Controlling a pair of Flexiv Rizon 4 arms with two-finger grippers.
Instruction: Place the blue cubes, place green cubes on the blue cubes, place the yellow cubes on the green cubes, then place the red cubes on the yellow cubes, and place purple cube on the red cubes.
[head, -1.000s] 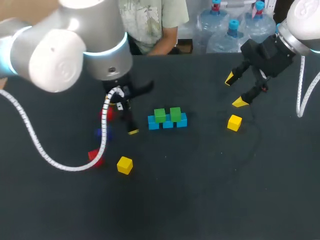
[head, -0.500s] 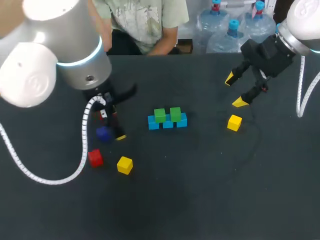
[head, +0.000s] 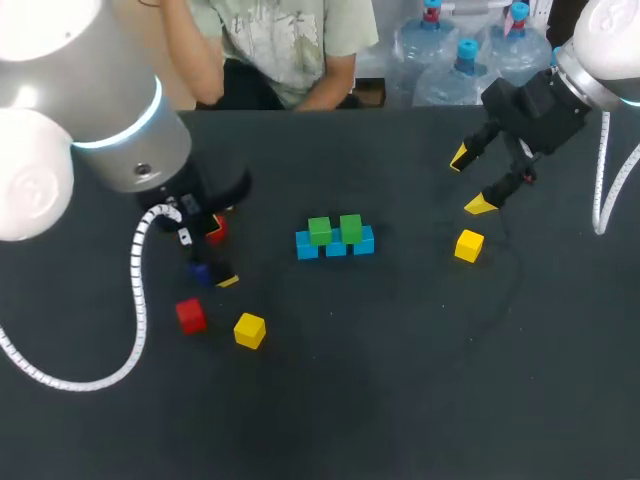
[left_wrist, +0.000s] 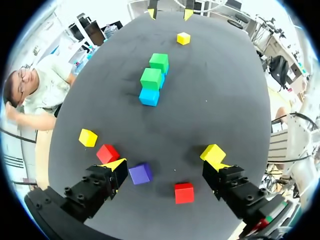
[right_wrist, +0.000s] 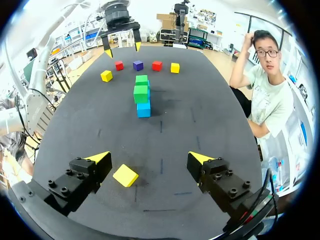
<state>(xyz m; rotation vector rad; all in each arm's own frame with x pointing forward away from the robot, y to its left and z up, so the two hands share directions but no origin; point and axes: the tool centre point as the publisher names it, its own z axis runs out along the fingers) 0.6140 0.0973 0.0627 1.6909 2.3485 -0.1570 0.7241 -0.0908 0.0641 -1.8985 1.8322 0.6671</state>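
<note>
left arm (head: 70, 110): fat rounded joints, white shell fading to silver-grey, glowing light-blue ring (head: 125, 135) round one joint. white coiled cable (head: 137, 300) hanging off wrist, spring-like

right arm (head: 612, 40): same white shell, blocky black wrist housing (head: 535, 108), own white coiled cable (head: 602, 195)

left gripper (left_wrist: 165, 161) and right gripper (right_wrist: 149, 158): chunky black finger blocks, round screw heads (left_wrist: 82, 192) dotted on top, wedge-shaped bright yellow tips (right_wrist: 99, 158). tiny red and green bits at base of one finger on each
</note>
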